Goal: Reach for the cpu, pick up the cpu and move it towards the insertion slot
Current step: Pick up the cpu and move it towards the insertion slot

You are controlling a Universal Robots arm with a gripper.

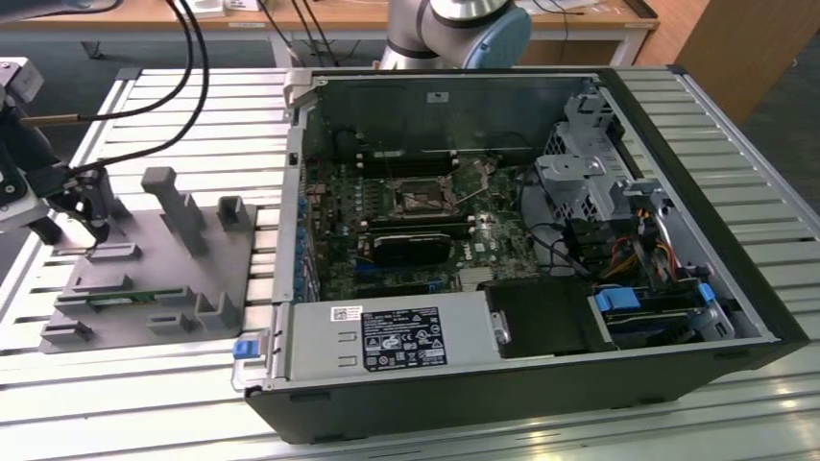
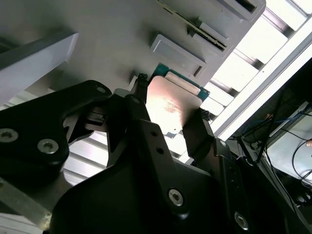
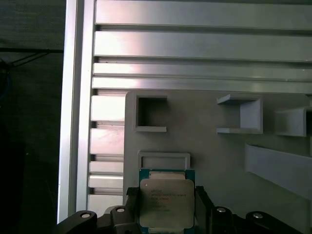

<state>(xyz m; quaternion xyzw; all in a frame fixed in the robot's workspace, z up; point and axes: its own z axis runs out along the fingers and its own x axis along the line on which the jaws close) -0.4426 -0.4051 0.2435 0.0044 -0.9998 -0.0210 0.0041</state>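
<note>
Clamped on the cpu [image 3: 166,204] at two opposite edges, with the gripper [image 2: 170,102] low over the grey fixture [image 1: 167,264], far at the exterior view's left. Well apart from the insertion slot [image 1: 420,200], beyond the case wall [image 1: 298,192]; open room above.

This looks like a robotics lab or test workshop. A slatted aluminium-profile table [image 1: 756,125] carries an open computer case [image 1: 513,403] with its motherboard [image 1: 384,206] exposed, beside a grey plastic fixture [image 1: 141,279] of moulded holders. The robot arm base [image 1: 462,29] is mounted at the table's far edge, black cables [image 1: 192,67] hang loose, and wooden desks [image 1: 321,14] stand behind. The gripper [image 2: 170,103] clamps the cpu [image 3: 166,202].
</note>
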